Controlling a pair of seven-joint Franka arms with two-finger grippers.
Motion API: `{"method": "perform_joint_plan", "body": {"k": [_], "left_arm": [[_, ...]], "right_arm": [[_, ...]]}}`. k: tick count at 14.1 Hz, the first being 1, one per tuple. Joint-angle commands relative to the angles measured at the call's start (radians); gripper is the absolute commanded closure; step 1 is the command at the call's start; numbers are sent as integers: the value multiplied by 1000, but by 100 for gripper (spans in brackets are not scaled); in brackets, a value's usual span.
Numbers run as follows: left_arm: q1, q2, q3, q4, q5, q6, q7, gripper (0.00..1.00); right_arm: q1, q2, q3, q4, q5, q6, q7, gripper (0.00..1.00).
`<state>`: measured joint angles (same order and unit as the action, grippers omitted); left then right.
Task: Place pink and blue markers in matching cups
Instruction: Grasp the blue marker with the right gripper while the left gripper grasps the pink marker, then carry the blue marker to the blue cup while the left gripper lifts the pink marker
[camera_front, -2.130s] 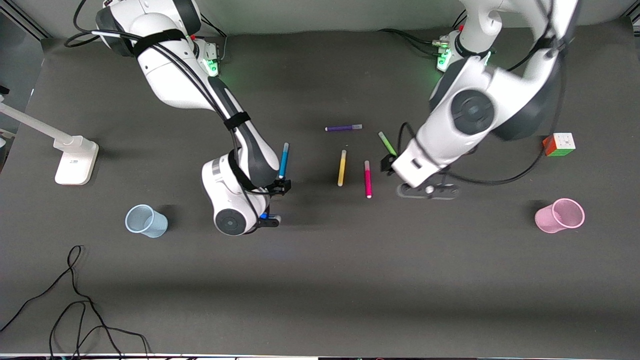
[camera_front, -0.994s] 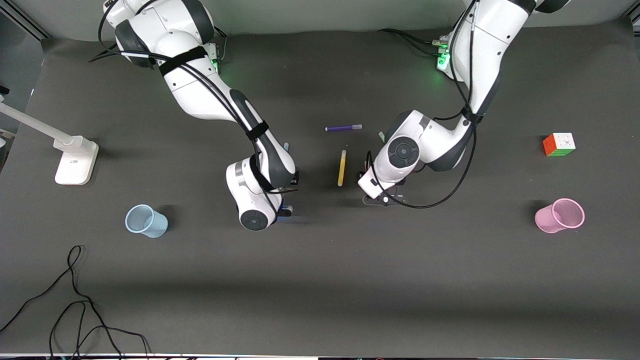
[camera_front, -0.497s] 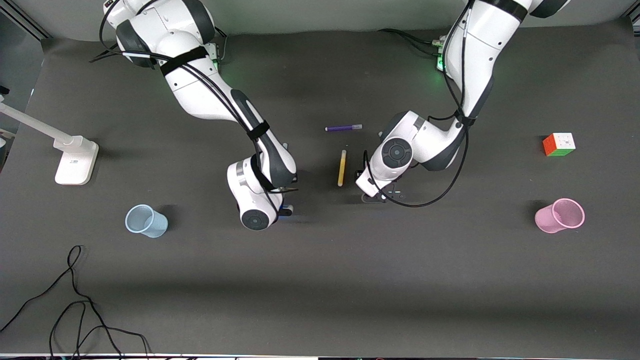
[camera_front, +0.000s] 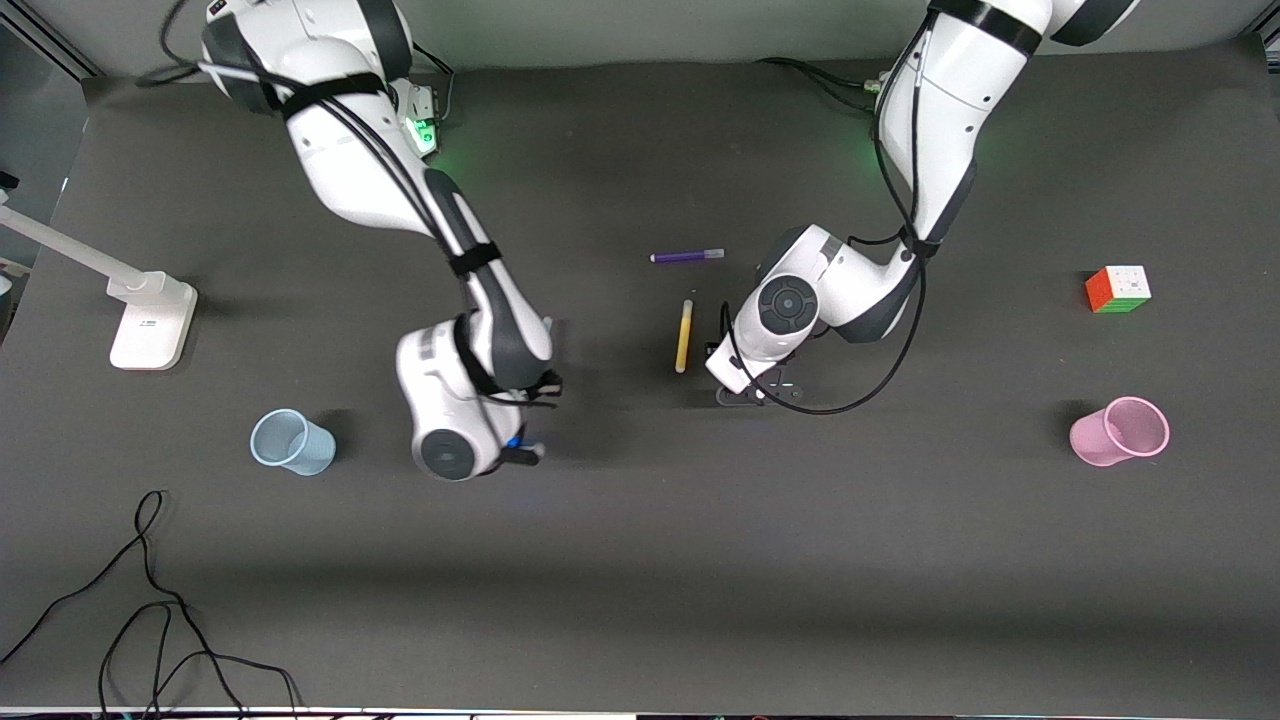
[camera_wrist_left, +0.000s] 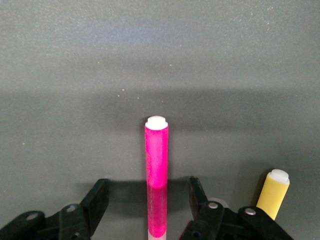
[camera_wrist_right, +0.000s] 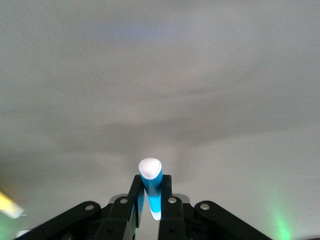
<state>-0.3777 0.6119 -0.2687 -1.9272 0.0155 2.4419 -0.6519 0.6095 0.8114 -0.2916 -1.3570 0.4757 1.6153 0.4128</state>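
Progress check: I'd call it roughly a third done, with nothing in a cup yet.

The right hand (camera_front: 522, 452) is clenched on the blue marker (camera_wrist_right: 150, 190). In the right wrist view the pen is pinched between the two fingers with its white end poking out past them, and it looks lifted clear of the worktop (camera_front: 640, 560). In the front view that hand sits in the lower middle of the frame, over bare worktop and near the blue cup (camera_front: 292, 442). The cup stands upright and empty toward the right arm's end.

The left hand (camera_front: 745, 392) is down at the centre of the frame, straddling the pink marker (camera_wrist_left: 156, 150). In the left wrist view there's a finger on each side of it with a visible gap on both, so it's released and not gripping. The pink marker lies flat on the worktop just beside the yellow pen (camera_front: 684, 335). The pink cup (camera_front: 1118, 432) is well apart from it, toward the left arm's end, and also empty.

The purple pen (camera_front: 687, 256) and the puzzle cube (camera_front: 1118, 288) look untouched, which is right.

What's left, as I read it: drop blue into the blue cup, clamp and lift pink, then carry it to the pink cup. The cups are short, so a tip-over is my worry.
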Motion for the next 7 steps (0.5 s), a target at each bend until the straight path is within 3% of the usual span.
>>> {"method": "perform_joint_plan", "body": {"k": [1, 5, 6, 7], "left_arm": [[-20, 3, 11, 0, 15, 16, -29, 40], [-26, 3, 11, 0, 38, 17, -28, 88], [-24, 3, 11, 0, 66, 16, -26, 97], [-24, 3, 11, 0, 84, 16, -26, 100]], "right_arm": [[18, -106, -105, -21, -35, 3, 27, 100], [10, -205, -250, -34, -175, 69, -12, 100], [10, -210, -282, -39, -195, 86, -29, 100], [13, -219, -320, -40, -207, 112, -34, 100]]}}
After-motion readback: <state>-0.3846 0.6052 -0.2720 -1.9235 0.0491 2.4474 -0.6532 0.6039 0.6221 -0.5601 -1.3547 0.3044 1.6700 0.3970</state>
